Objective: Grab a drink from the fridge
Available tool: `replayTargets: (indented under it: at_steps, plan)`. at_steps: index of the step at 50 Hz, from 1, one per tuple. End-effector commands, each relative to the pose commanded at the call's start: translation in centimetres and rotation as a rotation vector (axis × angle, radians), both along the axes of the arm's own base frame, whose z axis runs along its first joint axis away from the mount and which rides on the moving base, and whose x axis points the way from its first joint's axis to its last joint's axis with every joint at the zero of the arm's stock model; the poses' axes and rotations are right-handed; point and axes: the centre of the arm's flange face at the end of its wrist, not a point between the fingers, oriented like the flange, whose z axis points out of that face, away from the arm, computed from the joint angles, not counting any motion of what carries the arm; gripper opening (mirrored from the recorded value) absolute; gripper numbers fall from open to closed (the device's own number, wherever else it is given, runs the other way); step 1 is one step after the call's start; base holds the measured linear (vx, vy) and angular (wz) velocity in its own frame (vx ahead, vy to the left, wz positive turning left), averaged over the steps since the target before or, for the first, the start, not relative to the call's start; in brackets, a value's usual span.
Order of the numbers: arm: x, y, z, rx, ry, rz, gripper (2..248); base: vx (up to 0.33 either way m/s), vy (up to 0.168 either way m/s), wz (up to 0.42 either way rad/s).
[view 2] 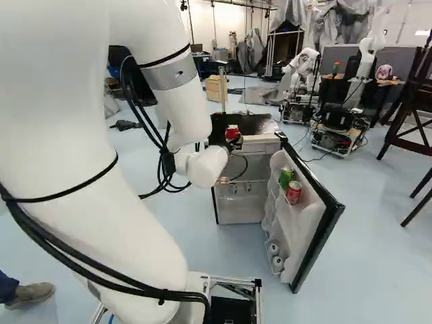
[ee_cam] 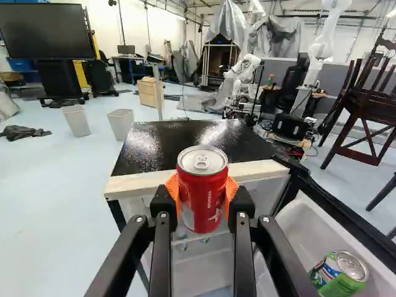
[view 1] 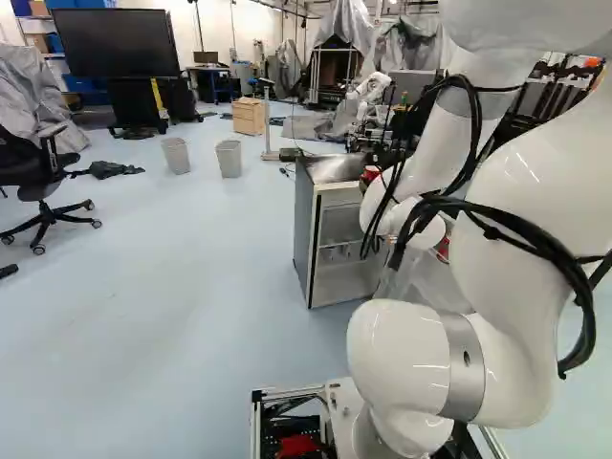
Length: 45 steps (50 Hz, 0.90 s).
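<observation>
Red metal sits squarely in the claw (ee_cam: pixel 202 201): both orange pads (ee_cam: pixel 171 187) press the drink can (ee_cam: pixel 202 179) from opposite sides, closed on its body; the can stands upright, its long axis across the line of reach, lid uppermost, near the front edge of the fridge top (ee_cam: pixel 185 139); how much gap separates can and edge, the views do not settle; the open door (view 2: pixel 297 233) stands to the arm's right, with a green can (ee_cam: pixel 351 272) on its shelf; the grab itself looks done, so the next move is likely a straight draw back from the fridge, keeping the can level and clear of that door
</observation>
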Motion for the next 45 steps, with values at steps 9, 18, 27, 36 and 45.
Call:
replayTargets:
  at_steps: [9,18,27,36,45]
  plan:
    - [0.7,-0.1,-0.1,0.001,0.016,0.003,93,0.000,0.000,0.000]
    - [1.5,-0.2,-0.2,0.003,0.035,0.006,93,0.000,0.000,0.000]
    - [2.3,-0.3,-0.4,0.005,0.055,0.009,93,0.000,0.000,0.000]
    - [3.1,-0.4,-0.6,0.007,0.074,0.013,93,0.000,0.000,0.000]
    - [3.9,-0.5,-0.8,0.009,0.092,0.016,93,0.000,0.000,0.000]
